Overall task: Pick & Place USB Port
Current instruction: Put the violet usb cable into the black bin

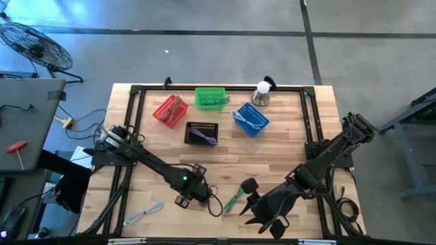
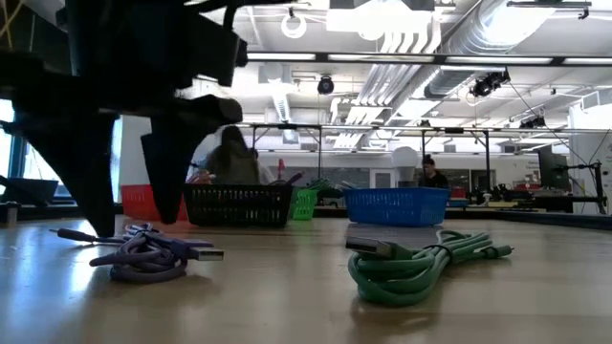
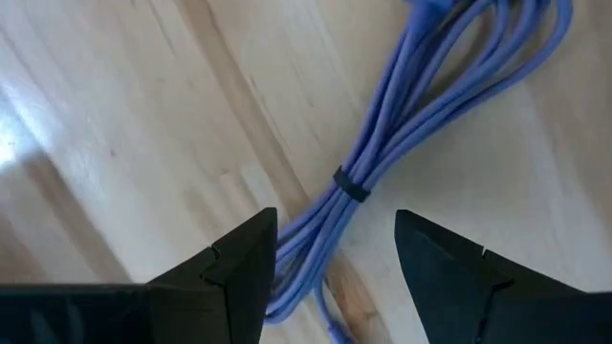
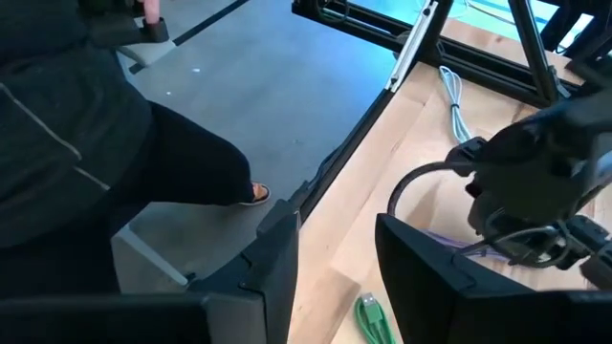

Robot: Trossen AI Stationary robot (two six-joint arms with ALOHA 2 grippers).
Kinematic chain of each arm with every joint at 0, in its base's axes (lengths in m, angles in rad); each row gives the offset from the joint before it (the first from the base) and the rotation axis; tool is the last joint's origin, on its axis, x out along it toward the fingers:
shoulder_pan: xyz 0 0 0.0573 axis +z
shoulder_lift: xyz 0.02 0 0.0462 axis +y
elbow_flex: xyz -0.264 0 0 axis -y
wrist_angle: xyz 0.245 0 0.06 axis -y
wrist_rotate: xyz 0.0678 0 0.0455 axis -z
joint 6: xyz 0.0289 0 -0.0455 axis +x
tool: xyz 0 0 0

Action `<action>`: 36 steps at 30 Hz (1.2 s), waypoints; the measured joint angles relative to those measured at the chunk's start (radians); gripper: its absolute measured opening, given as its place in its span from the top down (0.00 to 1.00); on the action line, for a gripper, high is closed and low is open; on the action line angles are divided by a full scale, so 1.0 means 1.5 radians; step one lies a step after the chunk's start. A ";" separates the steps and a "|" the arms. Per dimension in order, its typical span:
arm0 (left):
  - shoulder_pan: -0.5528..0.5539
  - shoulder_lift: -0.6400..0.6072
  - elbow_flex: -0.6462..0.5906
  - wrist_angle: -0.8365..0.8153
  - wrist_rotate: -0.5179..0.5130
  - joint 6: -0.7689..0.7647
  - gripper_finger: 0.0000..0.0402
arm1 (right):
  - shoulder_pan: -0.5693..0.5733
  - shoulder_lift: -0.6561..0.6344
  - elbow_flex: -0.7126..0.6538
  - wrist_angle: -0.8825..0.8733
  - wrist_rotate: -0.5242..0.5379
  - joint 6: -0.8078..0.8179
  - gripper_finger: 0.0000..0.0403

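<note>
A purple USB cable (image 3: pixel 382 153), bundled with a black tie, lies on the wooden table. In the low view the purple cable (image 2: pixel 148 256) sits at the left. My left gripper (image 3: pixel 335 229) is open and points down over it, one finger on each side of the bundle near the tie. In the high view the left gripper (image 1: pixel 185 199) covers the cable near the table's near edge. A green USB cable (image 1: pixel 235 197) lies coiled to the right of it, and the green cable (image 2: pixel 411 268) also shows in the low view. My right gripper (image 1: pixel 255 214) is open and hovers near the near edge, right of the green cable.
Four baskets stand at the far side: red (image 1: pixel 170 110), green (image 1: pixel 210 97), blue (image 1: pixel 250 119) and black (image 1: pixel 202 133). A white cable (image 1: pixel 143 212) lies near the near left corner. A person (image 4: pixel 86 143) stands beside the table's edge. Bare wood lies mid-table.
</note>
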 joint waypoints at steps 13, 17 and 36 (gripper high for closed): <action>0.052 0.045 0.004 0.047 0.091 -0.001 0.50 | 0.002 0.000 0.000 -0.006 0.000 0.018 0.67; 0.069 0.044 0.004 0.049 0.085 -0.035 0.61 | 0.009 0.000 0.000 -0.010 0.000 0.018 0.67; 0.060 -0.008 0.076 -0.044 -0.093 -0.173 0.98 | 0.056 0.000 0.000 -0.015 0.070 -0.018 0.67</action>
